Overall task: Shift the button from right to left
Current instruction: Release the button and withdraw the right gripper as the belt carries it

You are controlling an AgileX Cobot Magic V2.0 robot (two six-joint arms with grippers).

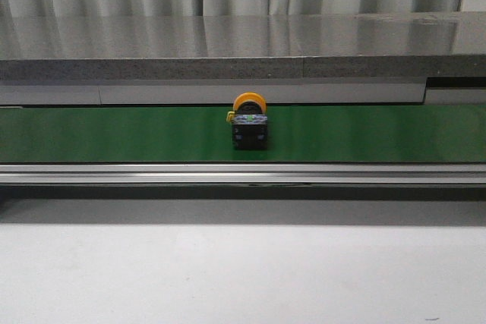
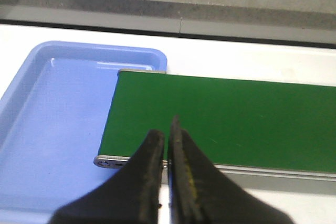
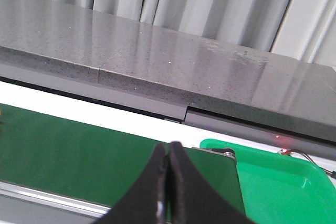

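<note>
The button (image 1: pixel 249 121), a yellow-orange round cap on a black boxy body, lies on the green belt (image 1: pixel 114 134) at its middle in the front view. Neither gripper shows in the front view. My left gripper (image 2: pixel 168 135) is shut and empty above the belt's left end (image 2: pixel 220 119), next to a blue tray (image 2: pixel 52 129). My right gripper (image 3: pixel 169 153) is shut and empty above the belt's right end (image 3: pixel 79 156), next to a green tray (image 3: pixel 278 182). The button shows only in part in the right wrist view, at its left edge, and not in the left wrist view.
A grey stone-like shelf (image 1: pixel 228 43) runs behind the belt, with a curtain behind it. A metal rail (image 1: pixel 228 174) edges the belt's near side. A white table surface (image 1: pixel 228 263) lies in front.
</note>
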